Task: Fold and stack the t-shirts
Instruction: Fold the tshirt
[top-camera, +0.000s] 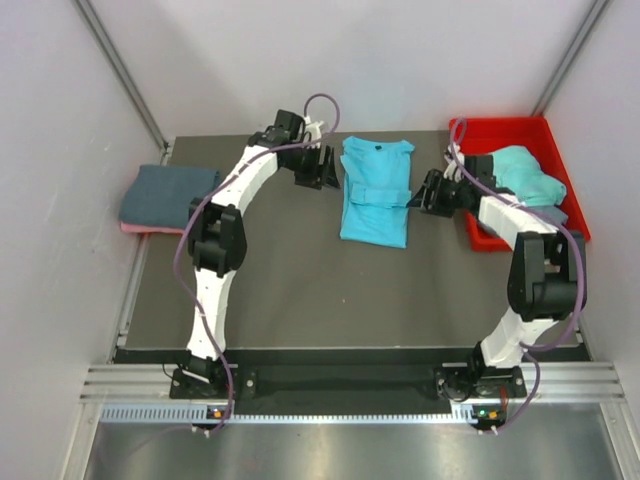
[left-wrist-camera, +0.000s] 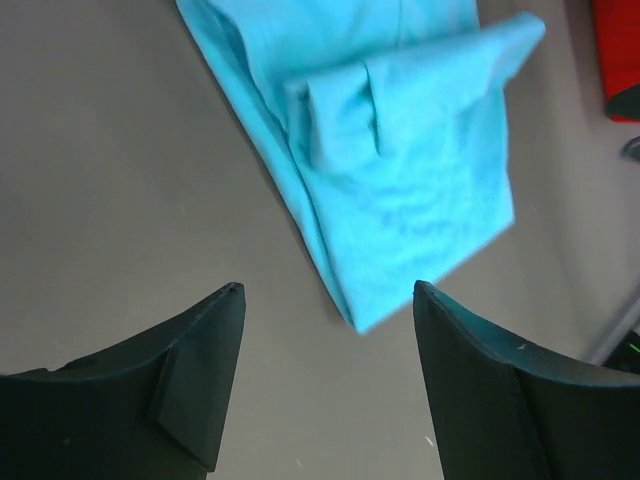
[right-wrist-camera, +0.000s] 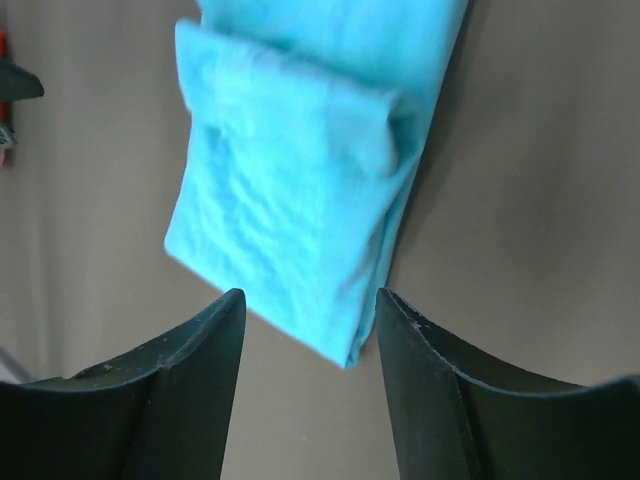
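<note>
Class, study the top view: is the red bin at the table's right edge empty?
No, the red bin holds a crumpled turquoise t-shirt lying inside its walls.

Turquoise t-shirt (top-camera: 375, 195) folded narrow mid-table, slate-on-pink stack (top-camera: 165, 195) left, teal shirt (top-camera: 522, 172) crumpled right
</note>
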